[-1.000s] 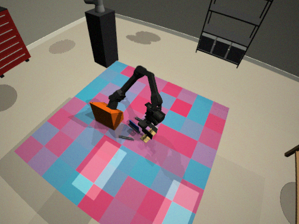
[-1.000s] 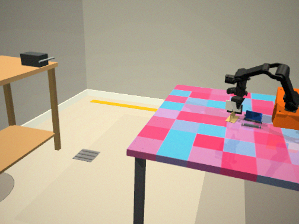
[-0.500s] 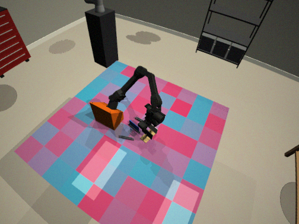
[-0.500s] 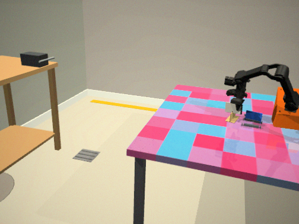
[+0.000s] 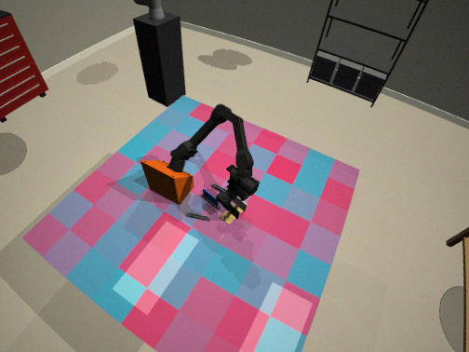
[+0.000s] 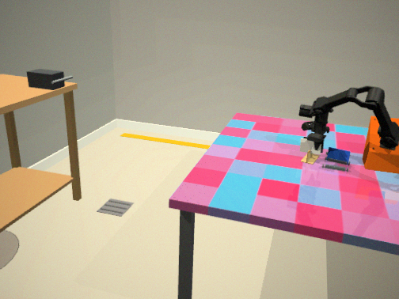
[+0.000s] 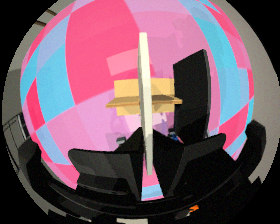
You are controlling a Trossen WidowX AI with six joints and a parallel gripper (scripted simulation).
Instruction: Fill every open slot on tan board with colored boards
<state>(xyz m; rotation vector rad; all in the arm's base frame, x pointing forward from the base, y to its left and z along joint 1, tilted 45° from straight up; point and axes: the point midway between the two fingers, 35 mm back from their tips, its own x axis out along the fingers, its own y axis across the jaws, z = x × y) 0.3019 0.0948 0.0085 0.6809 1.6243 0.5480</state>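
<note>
The upright board in the grip (image 7: pixel 145 100) looks smooth and matt, like painted card. Below the gripper (image 6: pixel 317 149) (image 7: pixel 148 167), the tan board (image 7: pixel 167 101) resembles plain wood. The gripper's black fingers seem matt plastic; the checkered tabletop (image 5: pixel 279 220) (image 6: pixel 279 157) (image 7: pixel 100 45) looks smooth, faintly glossy.

The white board's notch (image 7: pixel 144 107) is too small to tell.

No readable text anywhere.
</note>
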